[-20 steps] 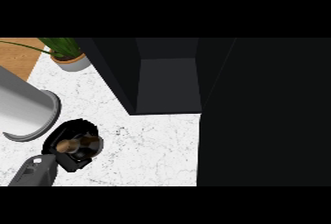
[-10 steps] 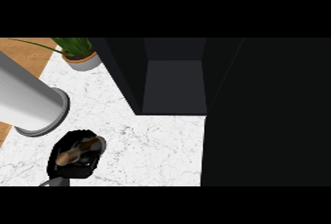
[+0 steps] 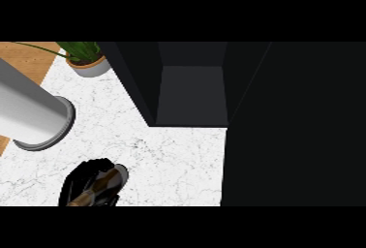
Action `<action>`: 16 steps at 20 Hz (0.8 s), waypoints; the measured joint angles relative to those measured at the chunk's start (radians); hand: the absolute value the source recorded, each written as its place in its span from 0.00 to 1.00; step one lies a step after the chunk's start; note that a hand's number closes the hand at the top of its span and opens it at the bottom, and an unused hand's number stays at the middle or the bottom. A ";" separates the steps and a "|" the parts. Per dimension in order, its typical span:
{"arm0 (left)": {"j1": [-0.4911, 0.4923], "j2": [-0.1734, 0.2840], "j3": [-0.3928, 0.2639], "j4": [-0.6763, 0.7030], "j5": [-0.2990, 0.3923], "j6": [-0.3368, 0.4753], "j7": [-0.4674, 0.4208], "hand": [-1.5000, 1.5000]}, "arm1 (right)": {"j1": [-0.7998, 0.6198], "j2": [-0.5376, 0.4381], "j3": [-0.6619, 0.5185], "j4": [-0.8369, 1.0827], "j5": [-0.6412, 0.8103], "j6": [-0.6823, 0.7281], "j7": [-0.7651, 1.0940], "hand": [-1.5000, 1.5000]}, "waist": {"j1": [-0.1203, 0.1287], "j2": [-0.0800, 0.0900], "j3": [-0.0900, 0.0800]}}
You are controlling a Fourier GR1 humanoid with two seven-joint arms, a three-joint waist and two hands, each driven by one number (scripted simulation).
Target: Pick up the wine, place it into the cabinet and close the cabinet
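The wine bottle (image 3: 106,183), brown glass with a grey end, lies tilted in my left hand (image 3: 76,180) at the lower left of the head view, over the white marble counter (image 3: 172,160). The black fingers curl round the bottle and hide much of it. The dark cabinet (image 3: 191,95) stands open at the top centre, up and to the right of the hand, its grey inside bare. My right hand does not show.
A large white cylinder (image 3: 28,112) with a grey rim stands at the left, close above the hand. A potted plant (image 3: 87,61) sits at the top left beside a strip of wood (image 3: 22,57). A broad black panel (image 3: 297,126) fills the right side.
The hand with the bottle has sunk toward the lower edge and its forearm has left the view. Plant, cylinder and cabinet have shifted a little to the right in the view.
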 measured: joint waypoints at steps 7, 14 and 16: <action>0.134 -0.054 -0.123 -0.332 0.065 0.074 0.214 1.00 | 0.013 0.008 0.006 0.004 0.009 0.011 -0.012 0.00 | -0.006 0.005 -0.006; 0.155 -0.064 -0.261 -0.581 0.085 0.265 0.353 1.00 | 0.026 0.003 -0.007 0.013 -0.005 0.035 -0.026 0.00 | -0.010 0.007 -0.007; 0.124 -0.065 -0.298 -0.610 0.090 0.328 0.377 1.00 | 0.046 0.006 -0.010 0.003 -0.009 0.044 -0.035 0.00 | -0.012 0.007 -0.008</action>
